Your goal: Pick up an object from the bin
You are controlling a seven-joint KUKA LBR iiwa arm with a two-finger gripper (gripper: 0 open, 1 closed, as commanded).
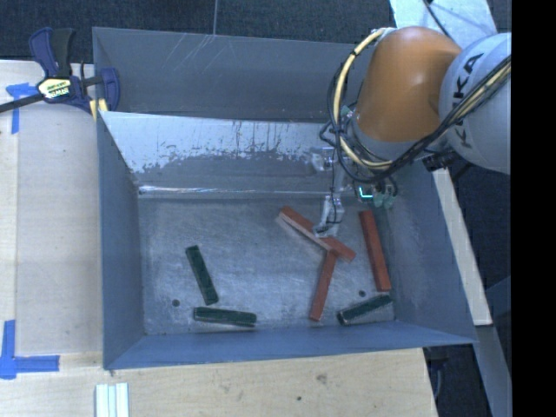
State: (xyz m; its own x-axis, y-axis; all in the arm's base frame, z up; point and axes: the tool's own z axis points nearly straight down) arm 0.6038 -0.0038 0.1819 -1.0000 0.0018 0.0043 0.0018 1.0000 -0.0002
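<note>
Grey bin [174, 224] floor bears a pale red stick [300, 227] directly under the gripper [328, 222] — clenched or released, I cannot tell — so a clean lift likely means closing across its narrow width, clear of the darker red stick [323, 289] it crosses.

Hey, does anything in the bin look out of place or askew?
Nothing looks spilled or broken. A slanted red-brown stick lies crossed with a second red-brown stick, right by the gripper.

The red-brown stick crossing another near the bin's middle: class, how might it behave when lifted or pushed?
The red-brown stick looks straight and flat-sided, so it is probably stiff and unlikely to roll. Being long, it may tilt if gripped near one end. Pushing it may drag the second stick it crosses.
</note>
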